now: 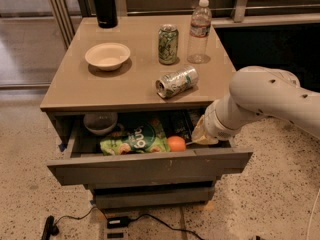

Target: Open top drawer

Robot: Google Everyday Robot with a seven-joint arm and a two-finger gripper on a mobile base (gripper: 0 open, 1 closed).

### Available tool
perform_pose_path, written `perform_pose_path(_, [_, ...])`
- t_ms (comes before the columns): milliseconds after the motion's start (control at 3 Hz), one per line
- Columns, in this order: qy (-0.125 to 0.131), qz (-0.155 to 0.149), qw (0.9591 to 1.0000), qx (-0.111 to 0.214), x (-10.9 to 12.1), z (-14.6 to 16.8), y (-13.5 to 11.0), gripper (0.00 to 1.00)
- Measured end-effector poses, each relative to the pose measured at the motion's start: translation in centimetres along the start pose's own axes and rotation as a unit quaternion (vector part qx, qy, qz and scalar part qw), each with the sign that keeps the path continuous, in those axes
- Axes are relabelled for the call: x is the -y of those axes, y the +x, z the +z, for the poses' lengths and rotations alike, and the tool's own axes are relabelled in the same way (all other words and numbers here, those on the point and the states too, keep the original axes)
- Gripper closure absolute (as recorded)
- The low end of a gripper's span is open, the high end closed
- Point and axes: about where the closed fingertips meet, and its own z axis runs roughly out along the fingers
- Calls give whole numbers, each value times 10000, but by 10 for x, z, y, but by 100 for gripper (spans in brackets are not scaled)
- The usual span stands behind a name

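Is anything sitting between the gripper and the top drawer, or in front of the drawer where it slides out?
Nothing visible. The gripper is at the right end of the top drawer, just behind its front panel, beside an orange. The drawer stands partly open; nothing shows in front of it at its height.
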Motion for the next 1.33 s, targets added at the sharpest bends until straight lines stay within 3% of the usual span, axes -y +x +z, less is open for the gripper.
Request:
perform_pose_path(667, [-50,29,10000,34,19,25,4,100])
perform_pose_path(1333, [-240,182,9995,-122,25,54,27,100])
